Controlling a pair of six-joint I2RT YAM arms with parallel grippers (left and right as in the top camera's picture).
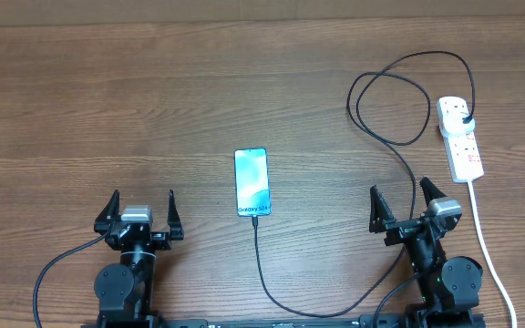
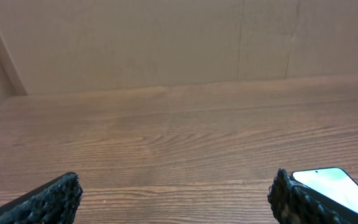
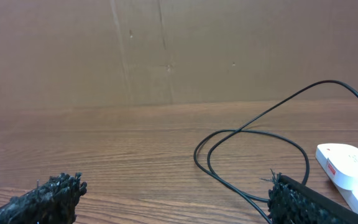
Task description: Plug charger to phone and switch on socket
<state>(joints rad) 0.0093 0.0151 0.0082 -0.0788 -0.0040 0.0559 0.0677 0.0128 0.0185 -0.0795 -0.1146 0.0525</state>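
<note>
The phone lies flat mid-table, its light blue screen lit; its corner shows in the left wrist view. The charger cable is thin and black. Its tip sits at the phone's near edge and its black plug is in the socket, a white power strip at the right, also in the right wrist view. The cable loops on the table. My left gripper is open and empty, left of the phone. My right gripper is open and empty, near the cable.
The strip's thick white cord runs down the right side toward the near edge. A brown cardboard wall stands behind the wooden table.
</note>
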